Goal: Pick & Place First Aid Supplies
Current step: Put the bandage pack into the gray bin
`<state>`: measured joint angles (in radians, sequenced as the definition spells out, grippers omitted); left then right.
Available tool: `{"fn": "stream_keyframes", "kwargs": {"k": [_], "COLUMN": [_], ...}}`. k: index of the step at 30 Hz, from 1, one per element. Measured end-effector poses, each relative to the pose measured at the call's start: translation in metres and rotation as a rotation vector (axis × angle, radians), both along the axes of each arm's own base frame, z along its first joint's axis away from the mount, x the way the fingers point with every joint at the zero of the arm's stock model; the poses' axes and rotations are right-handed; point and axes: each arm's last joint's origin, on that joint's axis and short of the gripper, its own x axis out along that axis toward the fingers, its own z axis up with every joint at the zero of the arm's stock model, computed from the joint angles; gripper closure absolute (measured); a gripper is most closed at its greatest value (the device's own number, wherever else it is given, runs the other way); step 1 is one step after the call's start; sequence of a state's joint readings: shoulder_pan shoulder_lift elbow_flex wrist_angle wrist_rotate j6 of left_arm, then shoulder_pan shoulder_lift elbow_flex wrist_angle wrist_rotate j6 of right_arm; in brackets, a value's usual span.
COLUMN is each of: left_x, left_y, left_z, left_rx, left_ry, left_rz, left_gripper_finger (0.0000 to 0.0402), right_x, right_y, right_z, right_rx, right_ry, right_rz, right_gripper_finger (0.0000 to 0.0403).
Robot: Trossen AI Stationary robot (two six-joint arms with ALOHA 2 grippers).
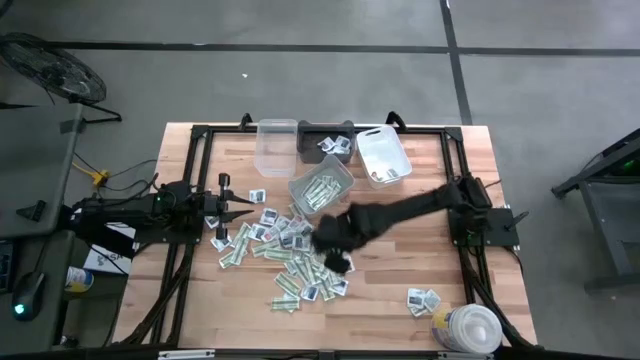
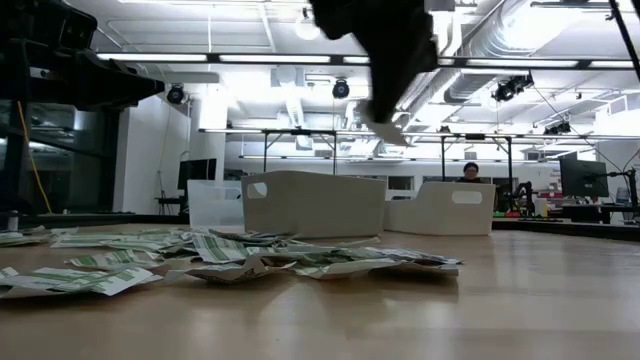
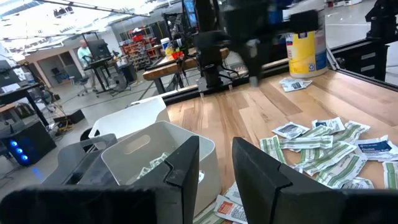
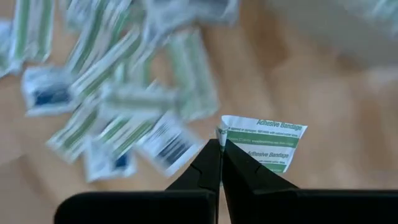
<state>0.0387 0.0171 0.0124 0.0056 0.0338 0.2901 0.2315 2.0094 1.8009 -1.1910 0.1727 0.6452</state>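
High view puts the right gripper [image 1: 338, 262] above the 3 o'clock side of the scattered first aid supplies [image 1: 285, 250] at the table's [image 1: 400, 290] middle. Right wrist view shows its jaws pressed together on the corner of a green-and-white adhesive bandage packet [image 4: 264, 143], lifted clear of the pile. The left gripper [image 1: 240, 210] waits at the pile's 9 o'clock edge, jaws partly spread and empty. A clear bin [image 1: 322, 190] holding strips sits at the pile's 12 o'clock.
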Motion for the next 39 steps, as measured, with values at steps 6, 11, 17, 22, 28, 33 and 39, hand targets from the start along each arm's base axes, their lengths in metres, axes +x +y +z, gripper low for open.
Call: {"fn": "stream_keyframes", "kwargs": {"k": [6, 11, 17, 22, 28, 33, 39], "left_x": [0.000, 0.000, 0.000, 0.000, 0.000, 0.000, 0.000], "left_y": [0.000, 0.000, 0.000, 0.000, 0.000, 0.000, 0.000], "left_z": [0.000, 0.000, 0.000, 0.000, 0.000, 0.000, 0.000], "left_rx": [0.000, 0.000, 0.000, 0.000, 0.000, 0.000, 0.000], "left_ry": [0.000, 0.000, 0.000, 0.000, 0.000, 0.000, 0.001], "left_rz": [0.000, 0.000, 0.000, 0.000, 0.000, 0.004, 0.015], "left_gripper_finger": [0.0305, 0.0305, 0.0305, 0.0305, 0.0305, 0.0305, 0.0305], "right_x": [0.011, 0.016, 0.024, 0.026, 0.031, 0.041, 0.045], "right_y": [-0.054, -0.088, -0.113, -0.125, -0.149, -0.159, -0.161], "right_z": [0.006, 0.006, 0.008, 0.008, -0.009, -0.028, -0.039], "right_rx": [-0.081, -0.113, -0.124, -0.122, -0.069, -0.038, -0.061], "right_ry": [-0.015, -0.025, -0.082, -0.105, -0.129, -0.152, -0.138], "right_rz": [0.044, 0.094, 0.210, 0.285, 0.064, -0.013, -0.034], "right_gripper_finger": [0.0403, 0.0403, 0.0403, 0.0403, 0.0403, 0.0403, 0.0400]}}
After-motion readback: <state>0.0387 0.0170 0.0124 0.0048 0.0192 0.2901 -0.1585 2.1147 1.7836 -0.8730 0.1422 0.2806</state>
